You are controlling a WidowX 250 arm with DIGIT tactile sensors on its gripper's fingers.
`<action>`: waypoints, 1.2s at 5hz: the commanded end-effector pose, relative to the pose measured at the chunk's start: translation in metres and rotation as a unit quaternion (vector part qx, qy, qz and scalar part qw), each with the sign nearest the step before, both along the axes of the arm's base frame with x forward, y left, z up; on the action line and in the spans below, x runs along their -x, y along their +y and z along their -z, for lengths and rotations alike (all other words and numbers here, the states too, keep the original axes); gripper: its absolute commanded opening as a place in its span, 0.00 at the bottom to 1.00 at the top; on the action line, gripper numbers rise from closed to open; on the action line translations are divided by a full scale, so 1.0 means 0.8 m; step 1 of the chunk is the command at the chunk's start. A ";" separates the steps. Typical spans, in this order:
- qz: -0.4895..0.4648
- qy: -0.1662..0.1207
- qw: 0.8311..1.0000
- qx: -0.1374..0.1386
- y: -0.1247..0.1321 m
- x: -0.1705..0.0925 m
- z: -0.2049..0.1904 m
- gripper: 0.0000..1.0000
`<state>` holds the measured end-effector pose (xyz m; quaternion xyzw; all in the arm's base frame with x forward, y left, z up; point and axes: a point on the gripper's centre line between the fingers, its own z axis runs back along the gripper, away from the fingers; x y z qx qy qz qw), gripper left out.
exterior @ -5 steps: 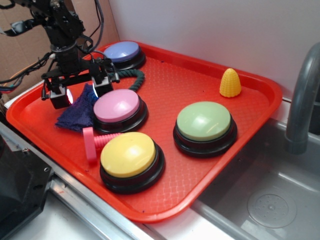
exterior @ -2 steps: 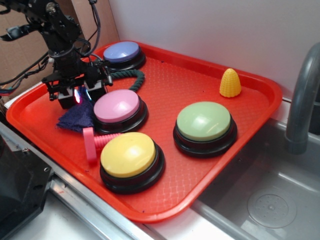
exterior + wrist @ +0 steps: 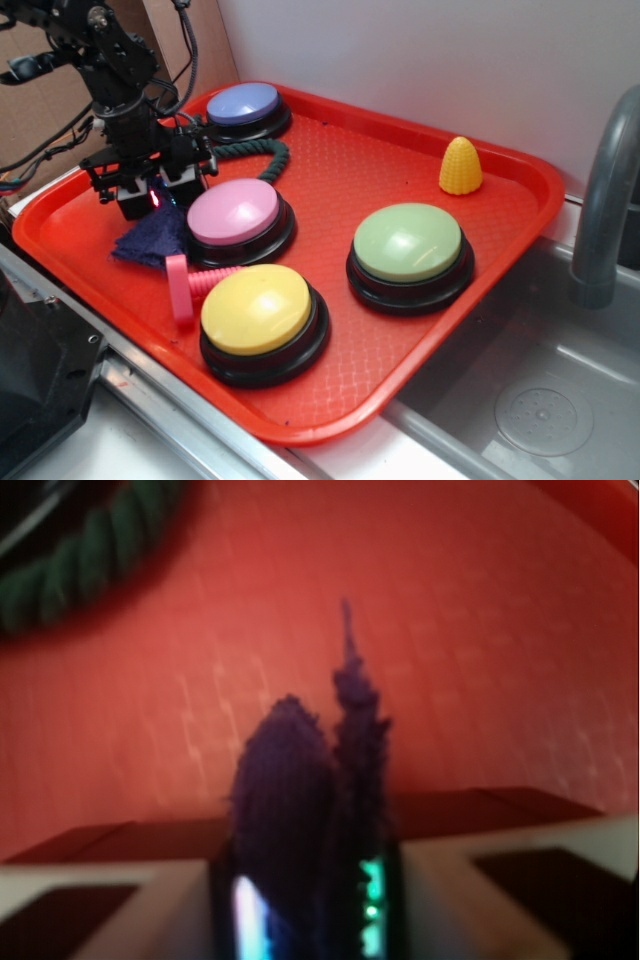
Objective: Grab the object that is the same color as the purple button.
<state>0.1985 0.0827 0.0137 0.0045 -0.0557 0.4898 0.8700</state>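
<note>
Pinching the purple rag (image 3: 310, 810) between our gripper (image 3: 150, 197) fingers (image 3: 240, 905), clamped tight on its bunched top, we hold it just left of the pink button (image 3: 235, 213), near the purple button (image 3: 243, 102).

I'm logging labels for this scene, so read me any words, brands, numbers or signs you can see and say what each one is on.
None: no readable text in either view.
The purple button, pink button, yellow button and green button have plain tops.
The red tray shows only an embossed texture.
The hand, pinching the purple cloth, shows only glowing lights, no lettering.
</note>
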 end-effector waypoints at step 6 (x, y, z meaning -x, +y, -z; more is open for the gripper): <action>0.253 -0.055 0.966 -0.020 -0.028 -0.047 -0.256 0.00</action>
